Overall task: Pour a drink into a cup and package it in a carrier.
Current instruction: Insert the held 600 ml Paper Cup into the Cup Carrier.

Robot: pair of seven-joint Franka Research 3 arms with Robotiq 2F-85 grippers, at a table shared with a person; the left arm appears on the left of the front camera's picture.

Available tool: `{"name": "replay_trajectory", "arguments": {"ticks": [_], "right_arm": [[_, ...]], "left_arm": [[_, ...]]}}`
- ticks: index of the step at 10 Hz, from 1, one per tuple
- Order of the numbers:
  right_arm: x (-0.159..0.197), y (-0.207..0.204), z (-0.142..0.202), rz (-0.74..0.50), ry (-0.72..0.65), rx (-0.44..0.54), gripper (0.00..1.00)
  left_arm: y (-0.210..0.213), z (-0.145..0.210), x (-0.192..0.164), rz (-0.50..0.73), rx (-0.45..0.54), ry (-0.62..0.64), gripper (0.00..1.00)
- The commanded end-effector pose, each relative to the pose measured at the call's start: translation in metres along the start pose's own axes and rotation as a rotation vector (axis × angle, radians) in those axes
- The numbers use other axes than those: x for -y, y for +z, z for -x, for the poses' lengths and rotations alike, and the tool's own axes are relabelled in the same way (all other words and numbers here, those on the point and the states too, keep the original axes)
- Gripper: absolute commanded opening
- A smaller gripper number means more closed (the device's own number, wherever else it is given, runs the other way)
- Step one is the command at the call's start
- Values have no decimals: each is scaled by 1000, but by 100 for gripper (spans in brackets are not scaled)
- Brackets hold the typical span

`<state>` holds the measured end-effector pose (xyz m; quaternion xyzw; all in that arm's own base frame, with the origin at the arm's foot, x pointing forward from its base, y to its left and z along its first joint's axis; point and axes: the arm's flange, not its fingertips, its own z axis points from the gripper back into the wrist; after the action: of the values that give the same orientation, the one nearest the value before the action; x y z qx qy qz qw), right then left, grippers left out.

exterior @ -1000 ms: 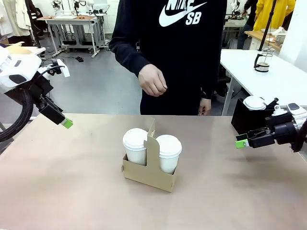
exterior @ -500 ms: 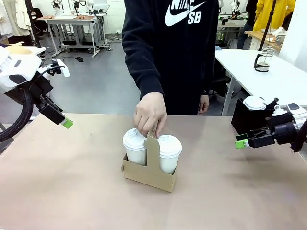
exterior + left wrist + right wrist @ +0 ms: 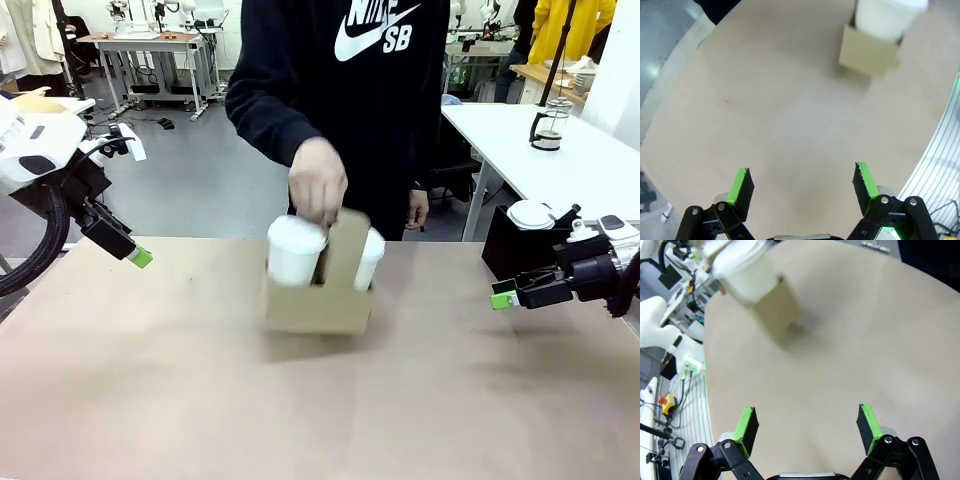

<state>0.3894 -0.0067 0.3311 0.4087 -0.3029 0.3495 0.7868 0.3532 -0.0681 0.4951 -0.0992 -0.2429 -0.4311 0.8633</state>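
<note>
We are watching a person's hand (image 3: pixel 318 180) lifting the carrier (image 3: pixel 318 300) with two cups (image 3: pixel 295 250), well ahead of both grippers' spread, empty fingers (image 3: pixel 742 182); the cardboard is light and floppy, best held by its handle.

Both end effectors wide open and empty, left (image 3: pixel 802 182) raised at its side, right (image 3: pixel 807 427) low.

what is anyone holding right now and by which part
The person's hand holds the carrier by its upright handle tab, both cups in it. Both grippers are open, holding nothing.
</note>
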Motion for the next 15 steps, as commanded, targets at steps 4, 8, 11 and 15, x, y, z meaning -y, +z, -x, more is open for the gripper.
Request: {"name": "replay_trajectory", "arguments": {"ticks": [4, 8, 11, 15], "right_arm": [[0, -2, -1, -1, 3, 11, 100], [0, -2, -1, -1, 3, 11, 100], [0, -2, -1, -1, 3, 11, 100], [0, -2, -1, -1, 3, 11, 100]], "left_arm": [[1, 0, 1, 5, 5, 14, 100], [1, 0, 1, 5, 5, 14, 100], [1, 0, 1, 5, 5, 14, 100], [1, 0, 1, 5, 5, 14, 100]]}}
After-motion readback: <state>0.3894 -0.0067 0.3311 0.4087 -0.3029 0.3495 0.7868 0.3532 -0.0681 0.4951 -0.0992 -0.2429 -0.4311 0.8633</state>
